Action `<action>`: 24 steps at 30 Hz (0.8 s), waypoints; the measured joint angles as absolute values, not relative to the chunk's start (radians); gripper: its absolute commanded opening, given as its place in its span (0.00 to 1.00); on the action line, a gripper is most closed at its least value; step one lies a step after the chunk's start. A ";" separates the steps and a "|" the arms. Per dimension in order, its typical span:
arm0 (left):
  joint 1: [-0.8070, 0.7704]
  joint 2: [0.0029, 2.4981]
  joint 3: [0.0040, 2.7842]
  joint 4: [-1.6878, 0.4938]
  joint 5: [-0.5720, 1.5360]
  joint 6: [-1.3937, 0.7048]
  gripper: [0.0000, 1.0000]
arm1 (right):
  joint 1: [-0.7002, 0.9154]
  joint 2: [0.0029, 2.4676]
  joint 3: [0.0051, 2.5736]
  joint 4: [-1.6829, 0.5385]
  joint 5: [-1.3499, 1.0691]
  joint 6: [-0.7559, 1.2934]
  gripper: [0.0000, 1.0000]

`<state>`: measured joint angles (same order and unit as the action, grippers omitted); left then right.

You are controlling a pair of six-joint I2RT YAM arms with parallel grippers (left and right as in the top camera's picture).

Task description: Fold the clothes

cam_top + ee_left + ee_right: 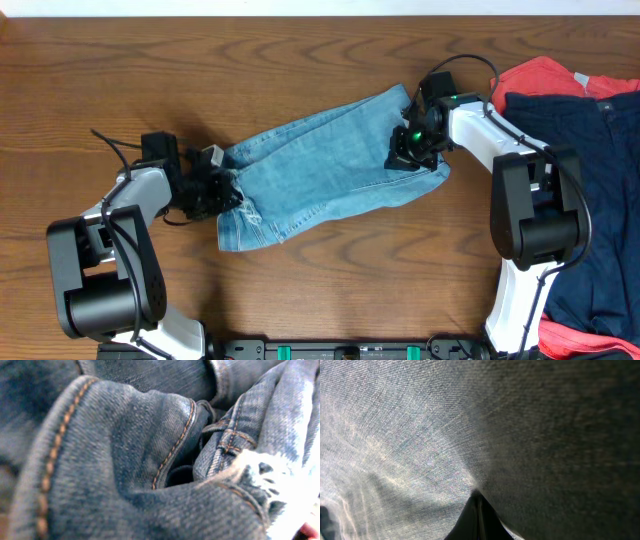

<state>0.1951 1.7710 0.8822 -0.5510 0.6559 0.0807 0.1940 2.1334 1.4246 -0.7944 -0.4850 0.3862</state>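
Observation:
The light-blue denim jeans [320,170] lie folded across the middle of the wooden table. My left gripper [222,190] is at their left end, among bunched folds with orange stitching and a white frayed hem [270,475]; its fingers are hidden by the cloth. My right gripper [410,150] is at the jeans' right end. In the right wrist view its dark fingertips [477,515] are pressed together on the denim [445,435], which fills the view.
A pile of other clothes lies at the right edge: a dark navy garment [600,190] over red cloth [545,75]. Bare wooden tabletop [300,300] lies in front of the jeans and behind them.

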 measured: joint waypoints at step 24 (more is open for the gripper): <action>0.258 1.528 1.271 -1.148 0.437 0.026 0.06 | 0.493 1.857 1.374 -0.710 -0.516 0.235 0.01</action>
